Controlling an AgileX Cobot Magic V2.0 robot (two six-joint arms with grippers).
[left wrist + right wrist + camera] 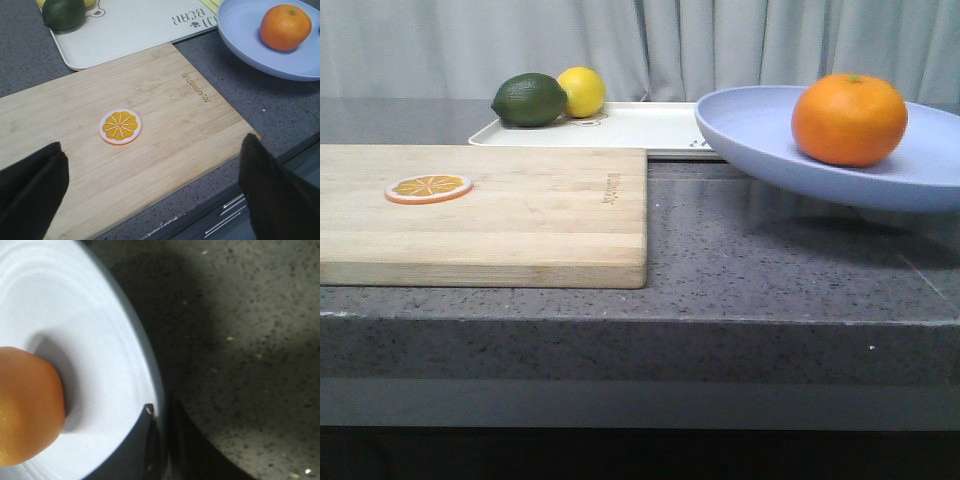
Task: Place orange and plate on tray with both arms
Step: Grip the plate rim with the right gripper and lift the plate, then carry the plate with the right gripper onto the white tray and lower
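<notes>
The orange (849,118) lies in the pale lavender-blue plate (760,135), which hangs tilted above the counter at the right, casting a shadow. My right gripper (161,412) is shut on the plate's rim (145,365), one finger above and one below; the orange (27,407) sits just inward. The white tray (640,128) lies at the back, holding an avocado and a lemon. My left gripper (150,172) is open and empty above the wooden board's near edge. In the left wrist view I also see the plate (245,35), orange (285,26) and tray (135,27).
A wooden cutting board (520,215) lies front left with an orange slice (428,187) on it. An avocado (529,99) and lemon (582,91) sit at the tray's left end. Grey speckled counter (770,270) lies under the plate; its front edge is near.
</notes>
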